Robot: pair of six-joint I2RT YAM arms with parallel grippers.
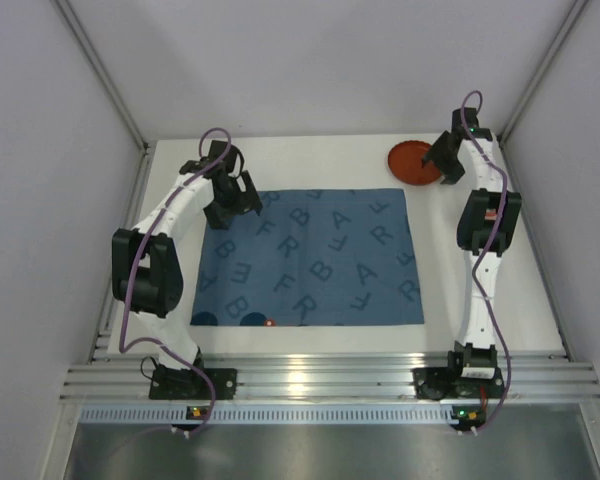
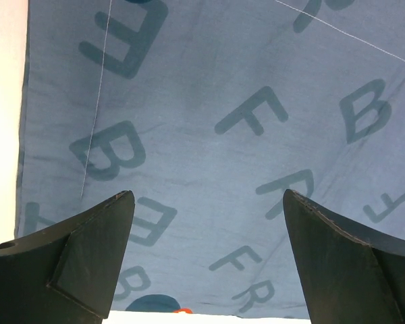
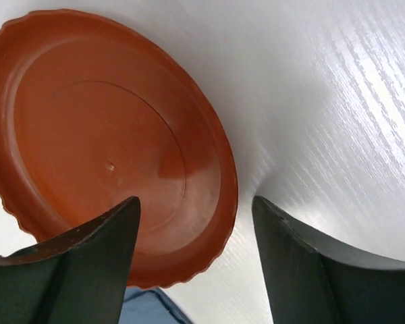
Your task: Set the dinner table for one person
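Straddling the rim of the red plate (image 3: 101,135) with the right end effector (image 3: 194,202), spread and not yet pinching, at the far right corner of the tabletop (image 1: 520,300). Hovering the left end effector (image 2: 207,196), spread and empty, over the blue mat (image 1: 310,260). Barely begun: mat laid centrally, plate off it, printed circles (image 1: 252,320) at its near-left edge.

A red-brown plate (image 3: 101,135) with a scalloped rim lies flat on the white bench (image 3: 337,101). The claw (image 3: 194,202) hangs above with its jaws apart, one finger over the plate, the other over bare bench, the plate's edge between them. A blue mat (image 3: 145,307) corner shows below.
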